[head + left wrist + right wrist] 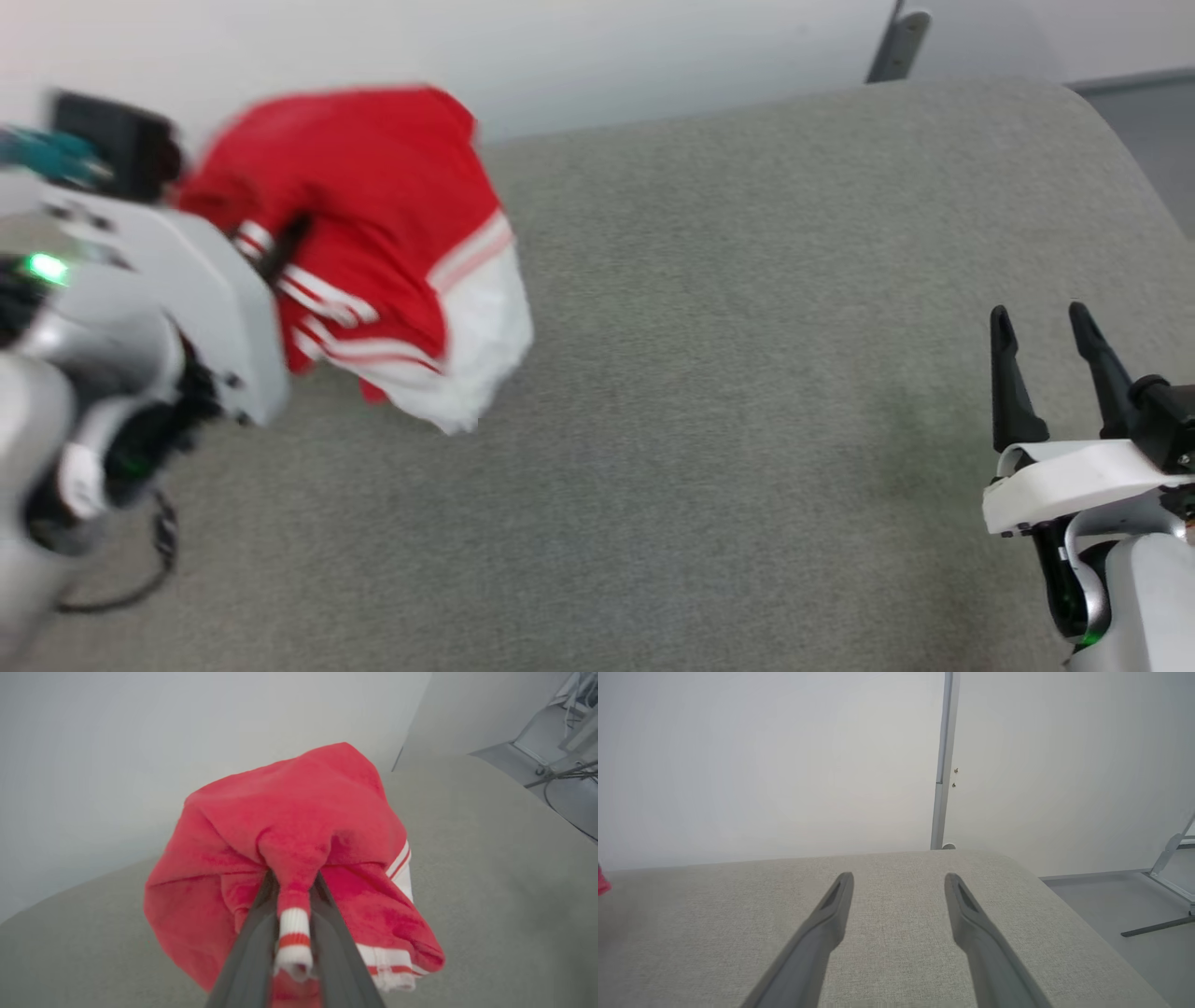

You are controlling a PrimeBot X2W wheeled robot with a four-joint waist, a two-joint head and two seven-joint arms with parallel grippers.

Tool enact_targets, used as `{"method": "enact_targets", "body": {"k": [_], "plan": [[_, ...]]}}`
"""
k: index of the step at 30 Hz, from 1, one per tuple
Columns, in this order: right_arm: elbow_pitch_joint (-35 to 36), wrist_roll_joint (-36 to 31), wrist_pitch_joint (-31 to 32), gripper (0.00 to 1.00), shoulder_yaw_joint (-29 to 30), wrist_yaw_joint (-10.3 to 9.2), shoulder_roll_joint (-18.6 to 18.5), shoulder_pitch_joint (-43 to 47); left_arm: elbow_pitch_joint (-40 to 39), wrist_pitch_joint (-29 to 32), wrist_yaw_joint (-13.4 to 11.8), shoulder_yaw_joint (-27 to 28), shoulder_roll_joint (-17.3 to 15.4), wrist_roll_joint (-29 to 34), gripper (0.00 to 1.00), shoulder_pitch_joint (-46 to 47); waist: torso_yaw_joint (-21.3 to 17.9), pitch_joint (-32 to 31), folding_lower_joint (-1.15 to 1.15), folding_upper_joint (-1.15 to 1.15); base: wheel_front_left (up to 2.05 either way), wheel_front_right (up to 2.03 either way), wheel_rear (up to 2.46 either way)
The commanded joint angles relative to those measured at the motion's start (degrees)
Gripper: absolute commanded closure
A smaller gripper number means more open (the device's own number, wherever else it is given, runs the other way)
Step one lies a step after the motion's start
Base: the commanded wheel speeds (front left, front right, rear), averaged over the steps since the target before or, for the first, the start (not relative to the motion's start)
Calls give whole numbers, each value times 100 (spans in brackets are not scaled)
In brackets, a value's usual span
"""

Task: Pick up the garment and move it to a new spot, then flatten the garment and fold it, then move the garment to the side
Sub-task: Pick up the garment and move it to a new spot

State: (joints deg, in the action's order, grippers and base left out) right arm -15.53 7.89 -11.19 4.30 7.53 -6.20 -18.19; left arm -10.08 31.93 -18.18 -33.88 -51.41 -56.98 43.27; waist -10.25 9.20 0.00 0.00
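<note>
Red garment (373, 215) is clamped by the left pincer (294, 877) at the desk's (747, 420) left, well apart from the wide-spread right pincer (1050, 327).

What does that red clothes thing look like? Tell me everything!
The garment is bright red and looks soft and fuzzy, with white bands and thin red stripes at its hems and a white lining peeking out below. It is scrunched into a hanging bunch. The left hand pinches a fold with a striped cuff between its two dark fingers, holding it up over the grey fabric surface near the pale wall.
</note>
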Motion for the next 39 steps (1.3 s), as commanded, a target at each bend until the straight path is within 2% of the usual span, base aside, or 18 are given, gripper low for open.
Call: {"method": "enact_targets", "body": {"k": [1, 8, 13, 23, 31, 32, 33, 34, 35, 39], "plan": [[-24, -51, -36, 0, -15, -8, 34, 45, 1, -20, -43, -23, 48, -16, 100, -102, -143, 94, 0, 0, 0, 0, 0], [-135, -1, -148, 0, -55, -8, 143, 45, 145, -131, -104, -353, 483, -141, 100, -582, -337, 179, 0, 0, 0, 0, 0], [-227, 18, -205, 0, -119, -8, 185, 58, 513, -154, 27, -635, 692, -140, 100, -853, -389, 224, 0, 0, 0, 0, 0], [-403, 27, -269, 0, -398, -8, 227, -46, 1782, -71, 413, -1132, 1064, -41, 100, -956, -414, 212, 0, 0, 0, 0, 0], [-501, 57, -292, 0, -552, -8, 233, -124, 2696, -90, 992, -1437, 1410, -16, 100, -817, -372, 173, 0, 0, 0, 0, 0], [-514, 61, -295, 0, -562, -8, 224, -120, 2753, -121, 1074, -1446, 1444, -20, 87, -775, -360, 158, 0, 0, 0, 0, 0], [-525, 66, -295, 0, -570, -8, 216, -107, 2799, -167, 1157, -1447, 1463, -5, 65, -733, -346, 141, 0, 0, 0, 0, 0], [-537, 68, -297, 0, -583, -8, 209, -93, 2830, -215, 1234, -1439, 1481, -9, 53, -700, -332, 121, 0, 0, 0, 0, 0], [-548, 73, -296, 0, -595, -8, 201, -87, 2846, -260, 1314, -1433, 1478, 2, 0, -662, -320, 96, 0, 0, 0, 0, 0], [-573, 93, -286, 0, -625, -8, 154, -73, 2845, -341, 1520, -1392, 1400, 16, 0, -540, -227, 10, 0, 0, 0, 0, 0]]}}
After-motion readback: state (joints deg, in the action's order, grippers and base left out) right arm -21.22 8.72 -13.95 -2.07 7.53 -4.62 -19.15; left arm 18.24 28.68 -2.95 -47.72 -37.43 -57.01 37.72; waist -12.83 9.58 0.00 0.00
